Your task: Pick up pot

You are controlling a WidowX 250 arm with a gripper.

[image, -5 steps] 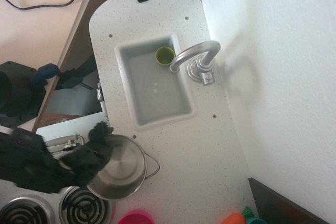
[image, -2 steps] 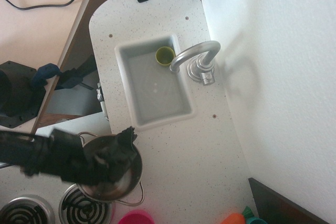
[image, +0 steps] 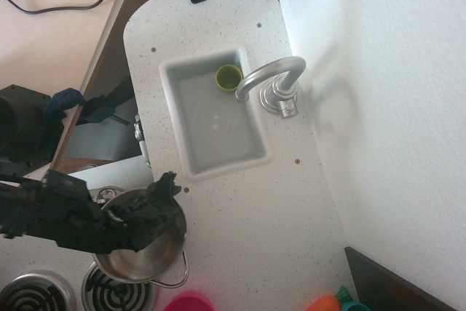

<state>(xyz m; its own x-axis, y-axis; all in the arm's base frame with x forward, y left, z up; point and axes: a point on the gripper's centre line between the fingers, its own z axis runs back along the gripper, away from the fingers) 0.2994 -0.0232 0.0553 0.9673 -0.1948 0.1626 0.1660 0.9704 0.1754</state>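
I have the end effector (image: pixel 149 213) pinching the pot (image: pixel 142 242) by its thin rim, a light, stiff but slippery steel shell that could slide.

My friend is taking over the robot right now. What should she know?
Gripper: black jaws reach over the pot's rim; whether they are clamped cannot be told.
Pot: on the counter edge beside the stove burner, tilted, one wire handle toward the pink bowl.
Green cup: in the sink, not needed.
Done: reached the pot.
Left: confirm the grip, then lift.
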